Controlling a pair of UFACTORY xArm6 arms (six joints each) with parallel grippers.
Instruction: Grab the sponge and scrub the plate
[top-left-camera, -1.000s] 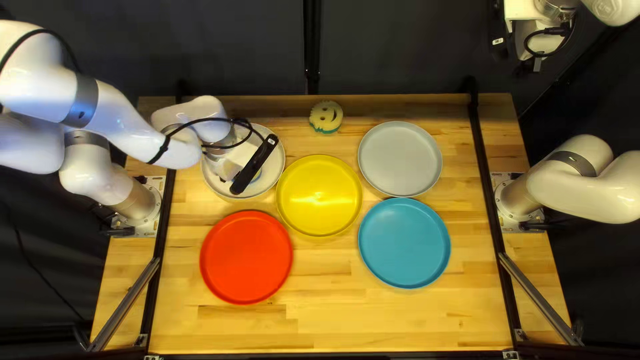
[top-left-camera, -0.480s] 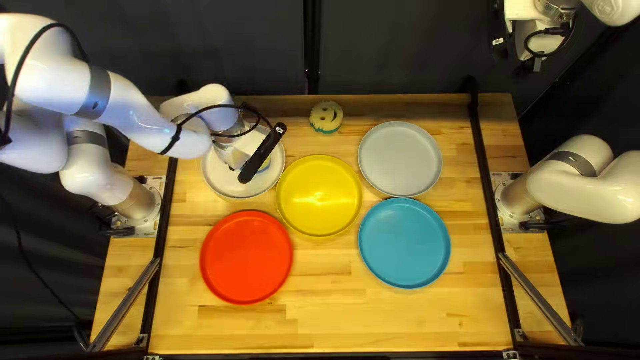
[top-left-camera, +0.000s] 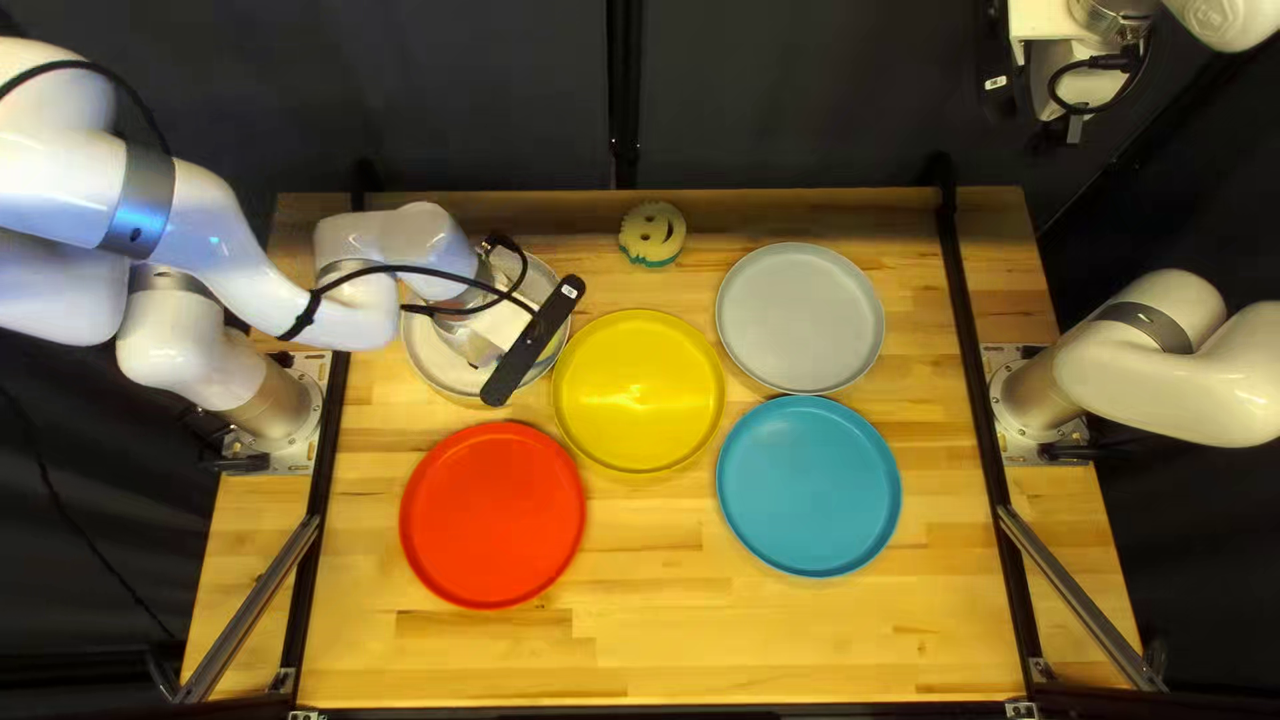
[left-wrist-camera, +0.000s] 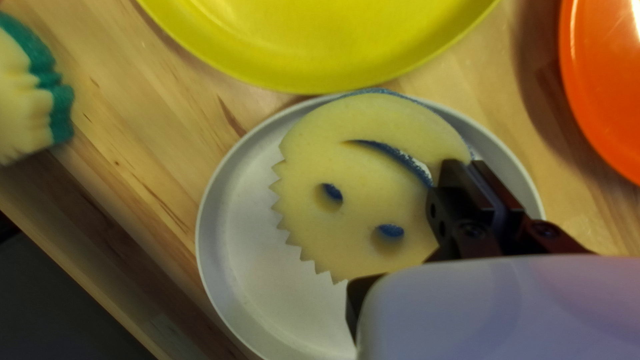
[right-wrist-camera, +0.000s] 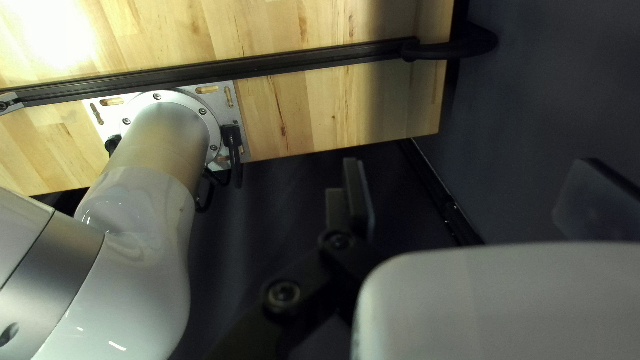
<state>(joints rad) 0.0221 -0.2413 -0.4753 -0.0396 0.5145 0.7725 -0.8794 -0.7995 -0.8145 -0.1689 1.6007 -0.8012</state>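
Left gripper (top-left-camera: 494,334) pinches pale sponge (left-wrist-camera: 353,220) over white plate (left-wrist-camera: 243,267). Yellow plate (top-left-camera: 640,394) sits just beside rim, red plate (top-left-camera: 494,514) apart. Table (top-left-camera: 554,214) strip shows between white plate and far edge.

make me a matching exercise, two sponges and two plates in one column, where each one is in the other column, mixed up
1. blue-backed sponge
2. green-backed sponge
3. red plate
4. light gray plate

A. off every plate, closest to the far edge of the table
B. at the left of the top left view, nearer the near edge than the yellow plate
C. over the white plate
D. just beyond the blue plate

1-C, 2-A, 3-B, 4-D
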